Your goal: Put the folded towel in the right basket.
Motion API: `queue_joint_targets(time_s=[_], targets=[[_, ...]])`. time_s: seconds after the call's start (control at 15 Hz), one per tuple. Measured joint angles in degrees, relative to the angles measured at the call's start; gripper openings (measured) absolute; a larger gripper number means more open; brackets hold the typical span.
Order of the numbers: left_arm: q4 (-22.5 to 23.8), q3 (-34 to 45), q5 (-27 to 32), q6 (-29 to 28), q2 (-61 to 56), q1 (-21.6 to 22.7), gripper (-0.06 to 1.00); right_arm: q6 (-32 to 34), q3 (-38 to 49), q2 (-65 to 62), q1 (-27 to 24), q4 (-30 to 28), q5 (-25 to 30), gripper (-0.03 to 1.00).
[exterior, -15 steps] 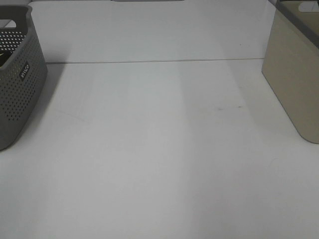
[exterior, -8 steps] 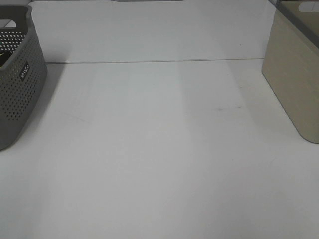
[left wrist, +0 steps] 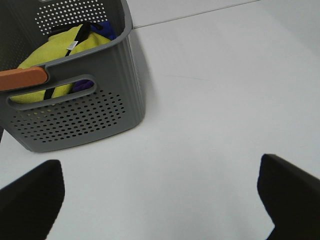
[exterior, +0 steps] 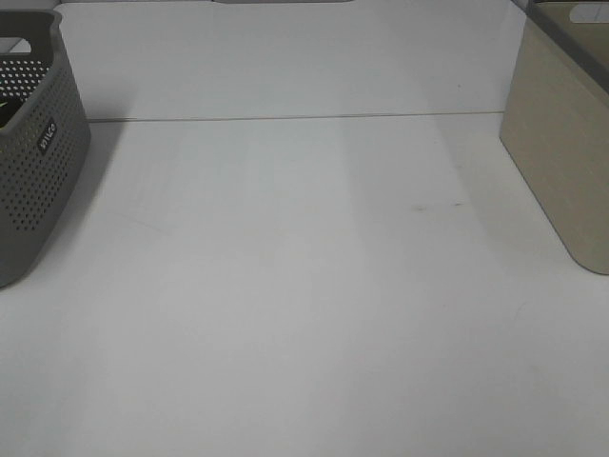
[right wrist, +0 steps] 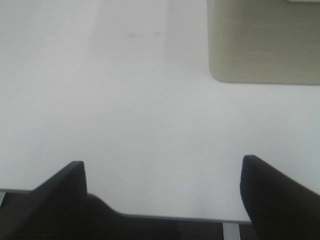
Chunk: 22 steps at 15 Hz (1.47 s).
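A yellow-green folded towel point(left wrist: 60, 50) with a black strap lies inside the grey perforated basket point(left wrist: 75, 117), which stands at the table's left edge point(exterior: 33, 162). The beige right basket point(exterior: 561, 162) stands at the table's right edge and also shows in the right wrist view point(right wrist: 262, 45). My left gripper point(left wrist: 160, 200) is open and empty, over the table in front of the grey basket. My right gripper point(right wrist: 160, 185) is open and empty near the table's front edge, short of the beige basket. Neither arm shows in the exterior high view.
An orange piece point(left wrist: 22, 78) lies across the grey basket's near rim. Purple cloth point(left wrist: 82, 85) and blue cloth point(left wrist: 102, 27) lie beside the towel. A seam point(exterior: 285, 118) runs across the white table at the back.
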Motion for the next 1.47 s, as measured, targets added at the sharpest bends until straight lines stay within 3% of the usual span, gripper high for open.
queue_joint_targets(time_s=[0.27, 0.93, 1.13, 1.47], targets=[[0.0, 0.0, 0.0, 0.0, 0.0, 0.0, 0.99, -0.2, 2.2, -0.2, 0.0, 0.1, -5.7, 0.78], [0.0, 0.0, 0.0, 0.0, 0.0, 0.0, 0.99, -0.2, 2.6, 0.6, -0.1, 0.1, -6.8, 0.78], [0.0, 0.0, 0.0, 0.0, 0.0, 0.0, 0.99, -0.2, 2.6, 0.6, -2.8, 0.0, -6.9, 0.78], [0.0, 0.0, 0.0, 0.0, 0.0, 0.0, 0.99, -0.2, 2.6, -1.5, -3.2, 0.1, -6.9, 0.78]])
